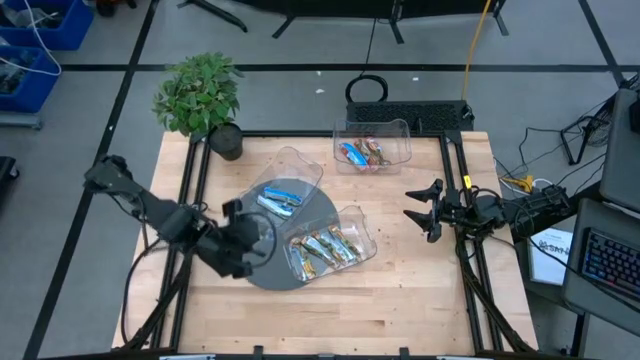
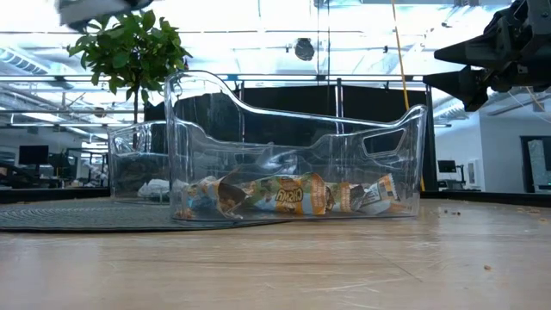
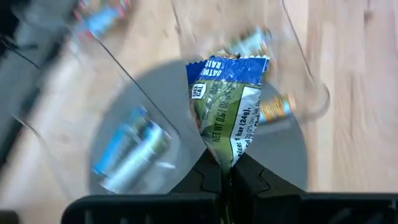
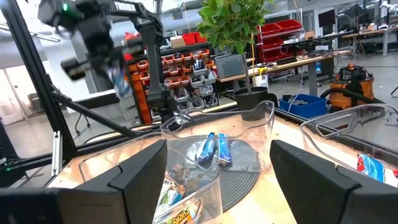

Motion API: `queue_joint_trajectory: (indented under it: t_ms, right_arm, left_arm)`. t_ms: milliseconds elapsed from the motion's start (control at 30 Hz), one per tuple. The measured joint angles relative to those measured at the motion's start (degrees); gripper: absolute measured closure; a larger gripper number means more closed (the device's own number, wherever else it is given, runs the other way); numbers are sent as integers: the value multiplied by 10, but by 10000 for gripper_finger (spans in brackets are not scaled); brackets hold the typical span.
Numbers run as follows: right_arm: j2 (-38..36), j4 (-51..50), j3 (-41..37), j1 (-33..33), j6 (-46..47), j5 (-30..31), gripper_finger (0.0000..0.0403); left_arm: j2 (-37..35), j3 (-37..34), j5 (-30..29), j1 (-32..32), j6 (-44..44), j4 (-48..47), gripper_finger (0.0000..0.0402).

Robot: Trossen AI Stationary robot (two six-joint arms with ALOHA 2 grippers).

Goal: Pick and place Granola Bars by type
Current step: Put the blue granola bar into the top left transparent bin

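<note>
From above, the left gripper (image 1: 243,238) hovers over the grey mat (image 1: 262,274) near three clear bins (image 1: 300,170), while the right gripper (image 1: 425,211) waits spread at the right; the left wrist view shows the left gripper pinching a blue-green granola bar (image 3: 227,109), which next needs the matching bin, I think.

Bright, even overhead light; sharpness varied by view.
The desk (image 1: 400,260) was evenly lit with soft shadows. Ceiling lights glared in the low view. The left wrist view's background was blurred behind a sharp wrapper (image 3: 229,109).
</note>
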Motion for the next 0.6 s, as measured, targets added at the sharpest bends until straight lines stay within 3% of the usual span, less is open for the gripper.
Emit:
queue_joint_trajectory:
  t_ms: [600]
  right_arm:
    - [0,0,0,0,0,0,124]
  left_arm:
    - [0,210,-87,212,290,-59,394]
